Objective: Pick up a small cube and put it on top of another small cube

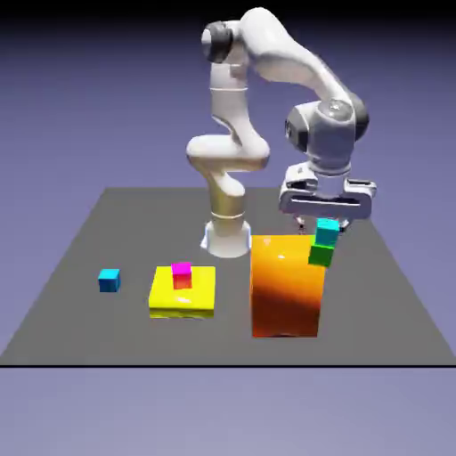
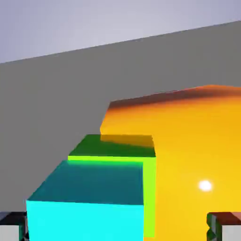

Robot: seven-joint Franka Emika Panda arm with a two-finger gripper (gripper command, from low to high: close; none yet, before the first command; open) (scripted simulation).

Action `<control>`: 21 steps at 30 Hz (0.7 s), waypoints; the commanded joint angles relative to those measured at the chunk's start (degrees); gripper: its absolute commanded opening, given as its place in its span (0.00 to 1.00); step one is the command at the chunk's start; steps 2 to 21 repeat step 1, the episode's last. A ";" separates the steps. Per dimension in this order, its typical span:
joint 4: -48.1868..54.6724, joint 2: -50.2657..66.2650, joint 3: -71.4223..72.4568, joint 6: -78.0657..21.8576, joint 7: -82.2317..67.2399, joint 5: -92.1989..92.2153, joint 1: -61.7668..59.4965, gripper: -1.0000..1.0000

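I see my pincer (image 1: 326,219) right over the turquoise cube (image 1: 327,232) — it sits atop the green cube (image 1: 321,255), at the edge of the orange block's top.

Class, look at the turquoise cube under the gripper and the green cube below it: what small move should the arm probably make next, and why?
Probably lift straight up. The turquoise cube appears to sit on the green cube, at the edge of the orange block's top, with the gripper right over it. The gripper is not shut on it.

Exterior view overlooks the table (image 1: 107,232); hand view (close-up) shares its cubes.
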 commanded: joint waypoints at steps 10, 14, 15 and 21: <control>0.35 -0.12 -0.04 -0.46 -0.02 0.02 -0.02 1.00; 0.35 -0.12 -0.04 -0.46 -0.02 0.02 -0.02 1.00; 0.35 -0.12 -0.04 -0.46 -0.02 0.02 -0.02 1.00; 0.35 -0.12 -0.04 -0.46 -0.02 0.02 -0.02 1.00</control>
